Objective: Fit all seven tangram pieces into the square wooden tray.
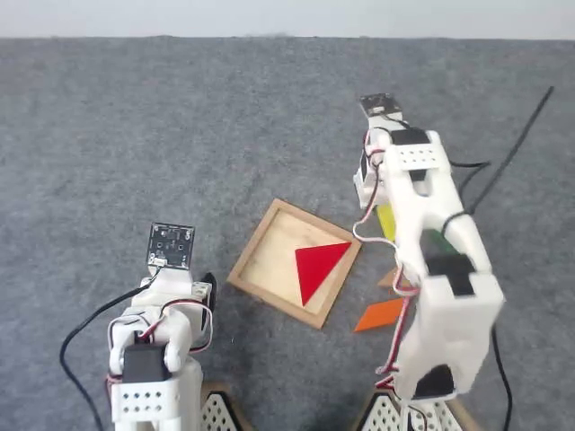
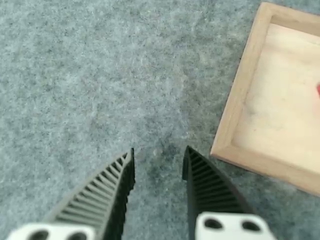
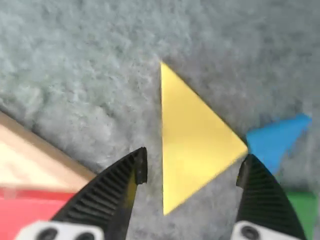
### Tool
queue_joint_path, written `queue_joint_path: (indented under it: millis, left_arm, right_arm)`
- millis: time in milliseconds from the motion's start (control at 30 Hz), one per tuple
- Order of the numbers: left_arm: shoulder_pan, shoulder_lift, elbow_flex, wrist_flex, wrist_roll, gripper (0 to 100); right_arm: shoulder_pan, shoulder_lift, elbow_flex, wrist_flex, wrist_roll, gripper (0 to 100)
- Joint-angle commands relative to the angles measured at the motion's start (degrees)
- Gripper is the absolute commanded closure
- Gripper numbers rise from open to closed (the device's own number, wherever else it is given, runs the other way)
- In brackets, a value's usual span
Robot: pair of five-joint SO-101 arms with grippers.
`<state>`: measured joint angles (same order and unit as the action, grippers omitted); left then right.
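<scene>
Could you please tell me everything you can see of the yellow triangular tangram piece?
The yellow triangular tangram piece is a flat, matt, plain-coloured triangle with sharp corners, lying on the grey felt-like table cover, outside the square wooden tray. One corner appears to touch the blue piece. The right gripper is open over it, a finger on each side.

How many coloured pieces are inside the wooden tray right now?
1. A red triangle lies in the tray, on its side toward the right arm. The tray's floor shows almost whole, so none seems hidden.
</scene>
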<state>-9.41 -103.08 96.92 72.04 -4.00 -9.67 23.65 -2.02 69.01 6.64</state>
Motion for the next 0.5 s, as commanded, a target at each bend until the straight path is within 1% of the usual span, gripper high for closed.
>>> queue_joint_path:
  millis: [0, 167, 333, 467]
  left_arm:
    - [0.09, -1.58, -0.48, 0.53, -0.35, 85]
    - [0.09, -1.58, -0.48, 0.53, -0.35, 85]
    - [0.09, -1.58, -0.48, 0.53, -0.35, 85]
    - [0.09, -1.58, -0.48, 0.53, -0.35, 85]
  right_arm:
    - [1.19, 7.34, -11.16, 1.98, 2.29, 70.6]
    - [1.36, 12.70, -16.62, 4.09, 2.37, 70.6]
    - [1.98, 13.49, -16.53, 5.32, 2.37, 70.6]
    - [-0.31, 13.14, -14.68, 6.73, 2.20, 70.7]
